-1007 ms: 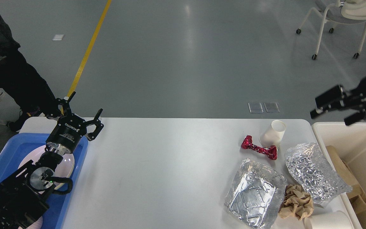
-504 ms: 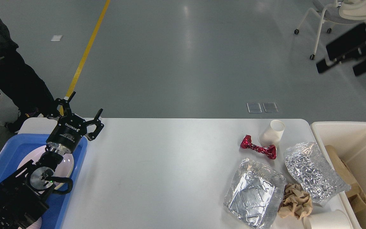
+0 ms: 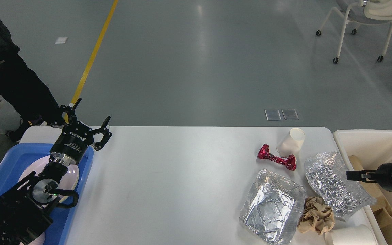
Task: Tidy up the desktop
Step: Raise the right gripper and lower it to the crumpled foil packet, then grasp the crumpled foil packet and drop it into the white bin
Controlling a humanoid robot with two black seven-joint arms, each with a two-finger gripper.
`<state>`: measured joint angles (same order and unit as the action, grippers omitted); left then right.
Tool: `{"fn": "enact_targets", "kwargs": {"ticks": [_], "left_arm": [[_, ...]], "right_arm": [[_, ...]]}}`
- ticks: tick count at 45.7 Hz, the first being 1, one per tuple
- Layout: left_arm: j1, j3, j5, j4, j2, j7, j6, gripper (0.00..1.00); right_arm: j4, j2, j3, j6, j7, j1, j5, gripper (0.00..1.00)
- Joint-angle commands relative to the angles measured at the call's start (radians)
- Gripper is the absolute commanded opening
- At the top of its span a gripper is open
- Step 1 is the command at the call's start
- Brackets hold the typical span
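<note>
The white desktop (image 3: 182, 177) carries litter at its right end: a paper cup standing on its end (image 3: 293, 141), a red foil wrapper (image 3: 277, 157), a flattened foil tray (image 3: 272, 211), a crumpled silver bag (image 3: 333, 185), a brown paper wad (image 3: 316, 216) and a white cup at the front edge (image 3: 350, 236). My left gripper (image 3: 90, 114) is open and empty above the table's back left corner. My right gripper (image 3: 352, 176) comes in from the right edge, low over the bin beside the silver bag. Only one dark finger shows, so its state is unclear.
A cream bin (image 3: 369, 143) with brown cardboard inside stands off the table's right end. A blue tray (image 3: 12, 160) with a white plate (image 3: 73, 177) sits at the left under my left arm. A person in black (image 3: 9, 78) stands at back left. A wheeled chair (image 3: 362, 20) is at far right.
My right arm has swung from high at the upper right down to low over the bin, next to the silver bag. The left arm and the litter have not moved.
</note>
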<state>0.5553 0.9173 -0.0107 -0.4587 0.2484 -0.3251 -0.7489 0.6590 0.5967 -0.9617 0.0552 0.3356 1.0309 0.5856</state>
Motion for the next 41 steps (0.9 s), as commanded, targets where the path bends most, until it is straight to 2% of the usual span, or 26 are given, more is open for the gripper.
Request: {"fn": "enact_targets", "kwargs": {"ticks": [1,20,24,26,28,29,31,32,34,36,41], "left_arm": [[0.0,0.0,0.0,0.0,0.0,0.0,0.0,1.0],[0.0,0.0,0.0,0.0,0.0,0.0,0.0,1.0],[0.0,0.0,0.0,0.0,0.0,0.0,0.0,1.0],[0.0,0.0,0.0,0.0,0.0,0.0,0.0,1.0],[0.0,0.0,0.0,0.0,0.0,0.0,0.0,1.0],[0.0,0.0,0.0,0.0,0.0,0.0,0.0,1.0],[0.0,0.0,0.0,0.0,0.0,0.0,0.0,1.0],[0.0,0.0,0.0,0.0,0.0,0.0,0.0,1.0],[0.0,0.0,0.0,0.0,0.0,0.0,0.0,1.0],[0.0,0.0,0.0,0.0,0.0,0.0,0.0,1.0],[0.0,0.0,0.0,0.0,0.0,0.0,0.0,1.0]], "right_arm": [[-0.015,-0.009,0.07,-0.003,0.002,-0.048,-0.006,1.0],[-0.091,-0.074,0.081,-0.078,-0.004,-0.112,-0.003,1.0],[-0.125,-0.094,0.084,-0.083,-0.006,-0.133,-0.001,0.97],[-0.139,-0.104,0.089,-0.083,-0.004,-0.141,-0.001,0.89],[-0.153,-0.11,0.095,-0.083,-0.006,-0.15,-0.001,0.75],[-0.159,-0.114,0.098,-0.083,-0.006,-0.156,-0.001,0.59],[-0.16,-0.117,0.098,-0.083,-0.006,-0.161,-0.001,0.37],[-0.16,-0.117,0.098,-0.083,-0.006,-0.163,-0.001,0.3],[-0.162,-0.117,0.098,-0.083,-0.006,-0.163,-0.001,0.25],[-0.162,-0.117,0.098,-0.083,-0.006,-0.163,-0.001,0.0],[-0.165,-0.117,0.121,-0.083,-0.006,-0.164,-0.001,0.0]]}}
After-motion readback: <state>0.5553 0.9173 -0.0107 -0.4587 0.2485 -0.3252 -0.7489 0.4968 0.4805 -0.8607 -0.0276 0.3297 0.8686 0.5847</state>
